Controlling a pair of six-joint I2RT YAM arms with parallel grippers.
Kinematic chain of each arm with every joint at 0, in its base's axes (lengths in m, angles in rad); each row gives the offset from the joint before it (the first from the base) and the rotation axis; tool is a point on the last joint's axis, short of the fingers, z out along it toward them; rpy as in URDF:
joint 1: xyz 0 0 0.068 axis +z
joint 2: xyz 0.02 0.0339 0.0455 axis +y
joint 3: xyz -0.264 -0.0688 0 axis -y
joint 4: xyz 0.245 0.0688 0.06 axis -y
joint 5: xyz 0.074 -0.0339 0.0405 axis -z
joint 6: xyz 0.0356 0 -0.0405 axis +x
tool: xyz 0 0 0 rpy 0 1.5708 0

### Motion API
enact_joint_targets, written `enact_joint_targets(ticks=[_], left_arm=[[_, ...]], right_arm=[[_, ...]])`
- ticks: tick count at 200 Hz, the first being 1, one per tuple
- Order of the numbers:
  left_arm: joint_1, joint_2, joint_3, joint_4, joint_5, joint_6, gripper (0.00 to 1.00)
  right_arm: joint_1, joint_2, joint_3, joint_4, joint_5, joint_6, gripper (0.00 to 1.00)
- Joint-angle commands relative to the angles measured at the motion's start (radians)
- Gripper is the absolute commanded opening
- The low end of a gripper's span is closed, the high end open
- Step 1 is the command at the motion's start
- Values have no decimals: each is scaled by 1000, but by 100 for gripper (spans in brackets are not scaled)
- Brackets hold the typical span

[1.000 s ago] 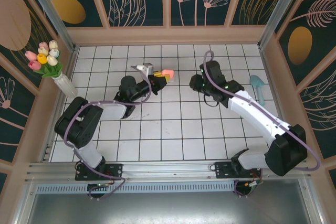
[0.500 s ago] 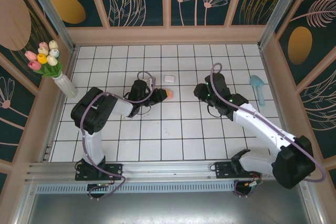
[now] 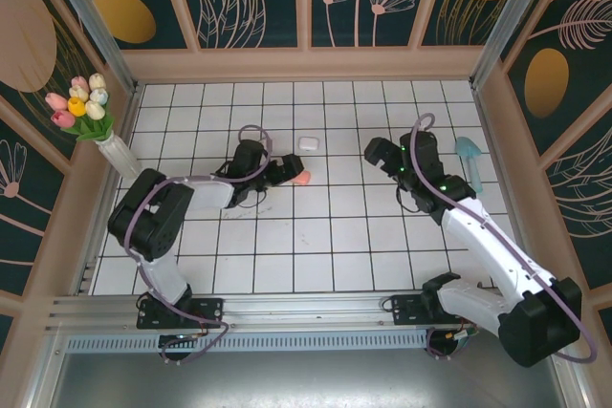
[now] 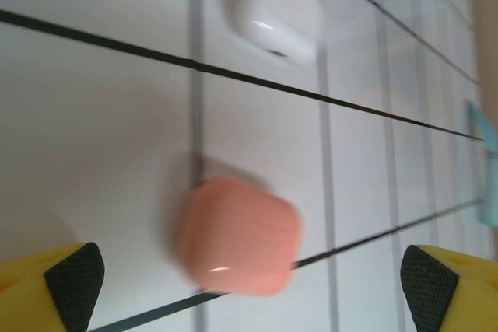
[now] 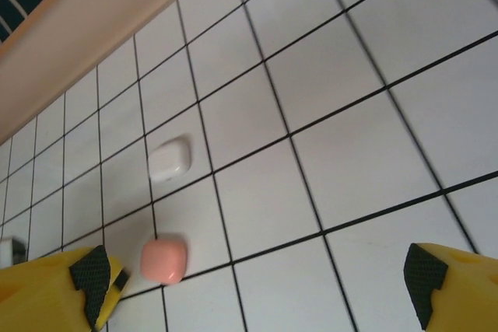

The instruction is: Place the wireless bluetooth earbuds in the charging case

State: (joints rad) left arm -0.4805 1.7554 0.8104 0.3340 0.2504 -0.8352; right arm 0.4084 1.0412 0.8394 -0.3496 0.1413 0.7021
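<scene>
Wide open, the left tool [image 4: 250,302]: jaws spread right out, its yellow fingers [image 4: 47,301] with black pads sitting at either edge of the wrist view, gripping nothing and touching nothing. Just ahead of it on the white tiled table [image 4: 93,138] lies the salmon-pink charging case [image 4: 240,236]. It is closed, a touch blurred, off-centre in the gap between the pads and clear of both. Further ahead sits the white charging case [image 4: 272,9], closed as well, apart from the pink one. Past that, at the side of the view, there's a sliver of a teal scoop [image 4: 486,169].

Over to the right tool [image 5: 257,289]: just as wide, nothing between its pads, bare tiles beneath it. Both cases lie ahead of it, off toward one finger. The pink one [image 5: 163,260] is lower in its wrist view and the white one [image 5: 170,159] is beyond. From overhead, this tool [image 3: 371,150] is well apart from both cases, while the left tool [image 3: 285,175] is just beside the pink case [image 3: 300,179]. The scoop [image 3: 469,155] lies behind the right tool, beside its arm. Far behind the left tool, at the table's edge by the wall, a white vase [image 3: 120,155] holds a bunch of tulips [image 3: 78,102].
</scene>
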Motion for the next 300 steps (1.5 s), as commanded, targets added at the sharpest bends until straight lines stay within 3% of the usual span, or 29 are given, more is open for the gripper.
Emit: enact_joint_targets(ticks=[1, 19, 36, 55, 69, 83, 100, 140, 164, 188, 199, 208, 219, 227, 241, 258, 273, 300], left_arm=[[62, -145, 0, -257, -159, 101, 99], [110, -283, -6, -309, -286, 199, 99], [123, -424, -52, -261, -464, 367, 99], [123, -606, -224, 12, -605, 635, 99], [126, -709, -383, 271, -649, 823, 99], [149, -736, -483, 436, -661, 921, 98], [187, -671, -541, 525, -649, 939, 99], [249, -397, -635, 949, -613, 956, 98], [298, -319, -630, 991, -592, 904, 99], [385, -311, -667, 1048, -456, 836, 99], [419, -270, -673, 1094, -366, 832, 99], [431, -212, -674, 1170, -350, 819, 99], [458, -250, -638, 1036, -295, 808, 98], [465, -235, -625, 1036, -261, 810, 99], [478, -237, -600, 985, -245, 801, 99], [481, -233, -578, 947, -310, 772, 99], [480, -233, -576, 946, -322, 768, 99], [480, -231, -576, 947, -324, 769, 99]], right_arm=[[-71, -40, 7, -16, 56, -52, 99], [-105, -43, 9, 8, 171, -89, 99], [-115, -40, -33, 92, 347, -138, 99], [-122, -49, -162, 340, 472, -288, 99], [-148, -31, -242, 505, 477, -385, 99], [-185, 0, -308, 627, 461, -439, 99], [-223, 41, -393, 799, 426, -497, 99], [-277, 198, -525, 1174, 354, -622, 99], [-285, 317, -582, 1408, 279, -698, 99], [-295, 455, -651, 1686, 164, -761, 99], [-341, 426, -635, 1592, 68, -723, 99], [-387, 461, -654, 1649, -19, -701, 99], [-420, 524, -667, 1766, -69, -685, 99], [-450, 490, -625, 1615, -116, -654, 99], [-454, 498, -619, 1617, -121, -655, 99], [-449, 496, -616, 1607, -114, -657, 99], [-408, 500, -622, 1625, -21, -675, 99], [-409, 501, -621, 1625, -31, -677, 99]])
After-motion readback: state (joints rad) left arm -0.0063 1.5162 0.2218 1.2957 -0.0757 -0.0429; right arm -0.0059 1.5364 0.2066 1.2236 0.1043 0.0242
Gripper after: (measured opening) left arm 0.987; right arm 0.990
